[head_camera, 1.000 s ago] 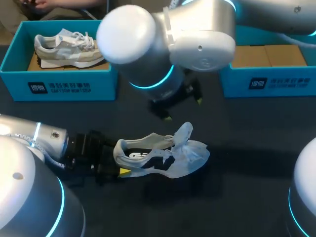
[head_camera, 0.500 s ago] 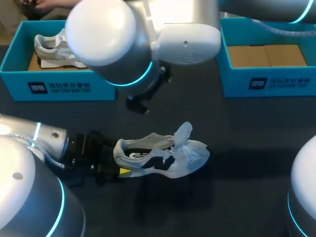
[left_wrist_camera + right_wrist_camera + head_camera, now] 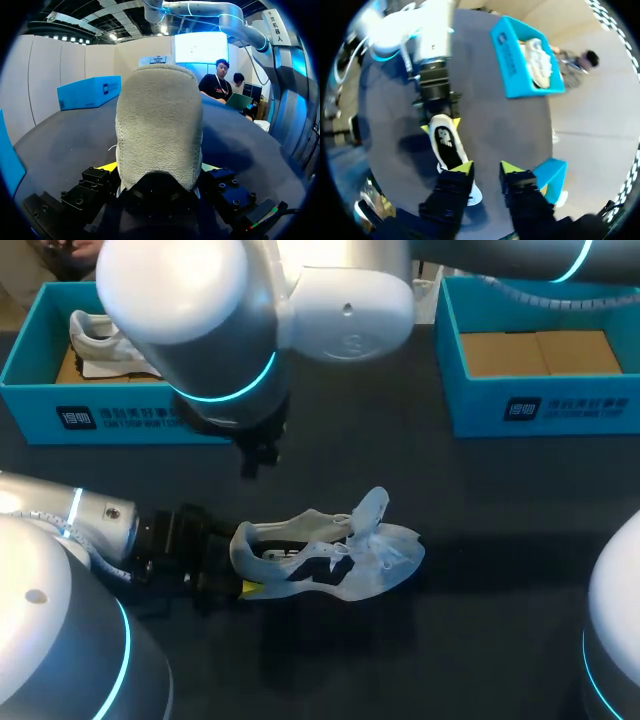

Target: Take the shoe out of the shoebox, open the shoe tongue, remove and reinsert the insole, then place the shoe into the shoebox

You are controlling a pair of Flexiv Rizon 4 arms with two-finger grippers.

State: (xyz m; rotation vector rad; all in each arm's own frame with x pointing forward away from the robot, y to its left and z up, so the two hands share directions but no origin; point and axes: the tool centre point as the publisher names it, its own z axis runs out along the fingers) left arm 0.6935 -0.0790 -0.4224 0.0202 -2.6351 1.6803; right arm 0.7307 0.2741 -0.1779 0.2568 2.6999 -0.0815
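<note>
Right end effector (image 3: 487,169), closing and empty, swung above the shoe (image 3: 330,555) toward 9 o'clock. Left end effector (image 3: 240,570) stayed clamped on the heel. Insole (image 3: 445,145) sat inside, so probably reaching for it next.

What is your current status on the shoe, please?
Left tool shut on shoe heel. Right tool closing, hovering above shoe. Shoe on table, nothing blocking.

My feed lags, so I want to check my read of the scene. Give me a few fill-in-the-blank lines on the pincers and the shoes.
1. The left pincer is shut on the ___ of the shoe.
2. The right pincer hangs above the table with its fingers ___.
3. In the head view, the other shoe lies in the box on the ___.

Missing words: heel; closing; left.
</note>
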